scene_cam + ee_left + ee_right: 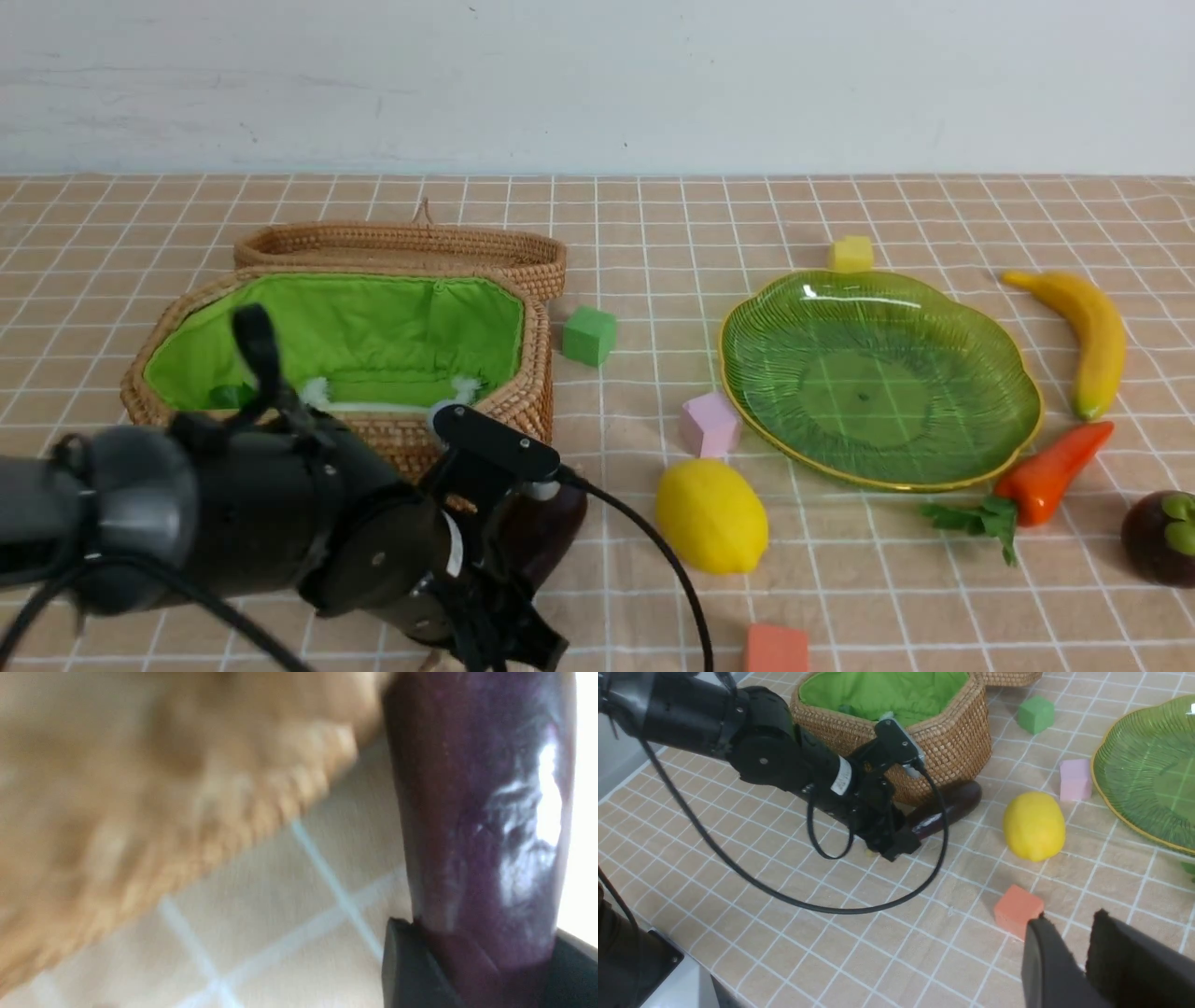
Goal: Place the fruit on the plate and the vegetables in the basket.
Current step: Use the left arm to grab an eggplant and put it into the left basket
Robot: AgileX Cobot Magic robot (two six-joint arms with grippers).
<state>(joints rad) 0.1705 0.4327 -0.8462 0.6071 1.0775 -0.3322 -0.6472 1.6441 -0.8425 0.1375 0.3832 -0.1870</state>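
Left wrist view only: left gripper (pixel 490 980) has its fingers (pixel 411 970) on either side of one end of the glossy dark purple eggplant (pixel 481 812), clamped on it; the woven wall beside it is a blur

Front view hides that grip behind the arm. Only a sliver of eggplant shows lower centre-left, lying on the checked beige tablecloth (pixel 635 215) right against the octagonal brown wicker basket (pixel 523 401)

Right wrist view only: right gripper (pixel 1087 956), fingers nearly together with a thin gap and nothing between, near an orange foam cube (pixel 1017 910); this gripper is outside the front view

Containers: green-lined basket holds a white oblong radish (pixel 383 407), mostly hidden by rim and arm. The scalloped translucent green glass plate (pixel 878 378) sits right of centre, and all the fruit is on the cloth outside it:
- bright yellow lemon (pixel 711 515) lower centre
- long yellow banana (pixel 1088 336) far right
- dark purple mangosteen (pixel 1162 537) cut off by the right edge

The orange-red carrot (pixel 1050 471) lies just beside the plate's lower-right rim
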